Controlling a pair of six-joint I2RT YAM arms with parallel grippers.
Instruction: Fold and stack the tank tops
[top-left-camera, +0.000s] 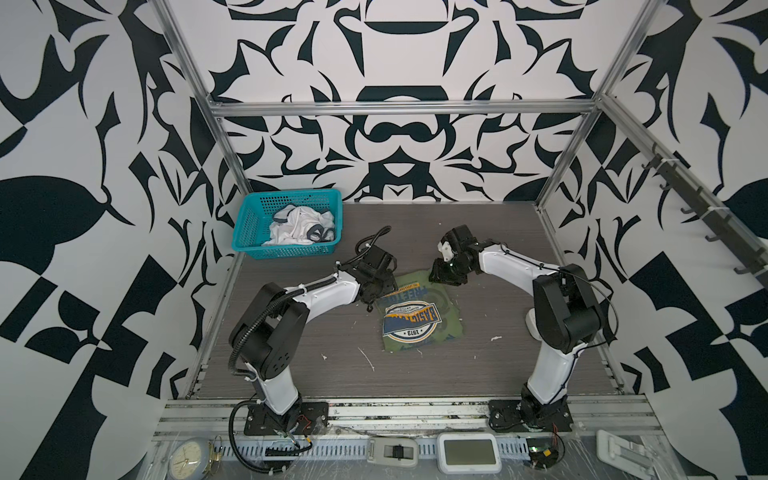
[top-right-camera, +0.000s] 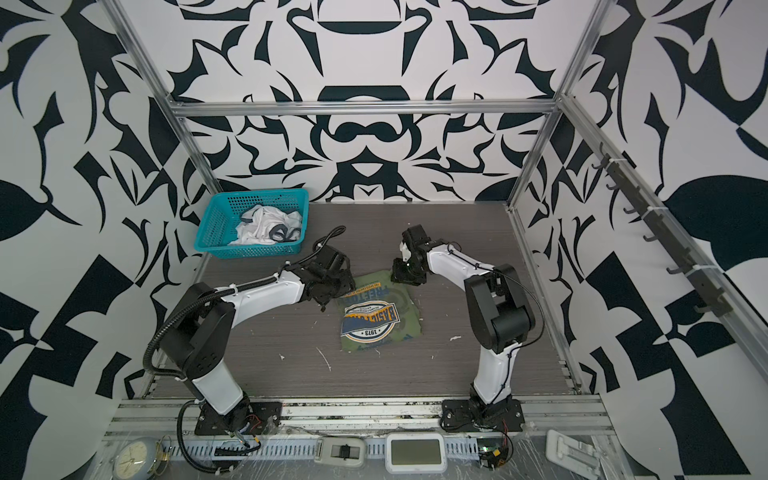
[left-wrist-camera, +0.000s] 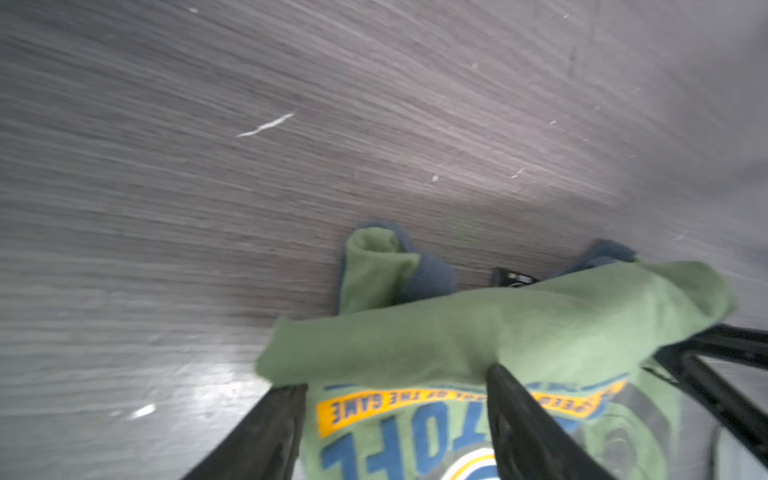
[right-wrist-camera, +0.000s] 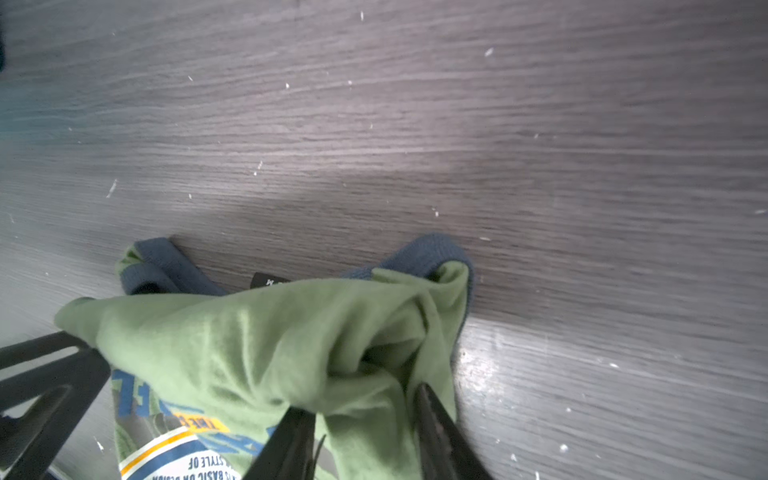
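The green tank top lies flat in the middle of the bench, between the two arms. Its long axis runs from the arm bases toward the back wall, and the printed badge faces up. Both arms meet it at its far end. The left end effector is at the far left corner, its jaws spread wide with the turned-over green edge lying loose across them, not pinched. The right end effector is at the far right corner, its jaws drawn in on a gathered bunch of that same edge. The grey-blue strap loops stick out just beyond both. So the rest of the shirt stretches from both tools back toward the bases, and I judge the coming fold would travel that way, along the long axis. Only the right side looks held, so the left corner may lag. The white tank top sits crumpled in the teal basket at the far left, nearer the left arm.
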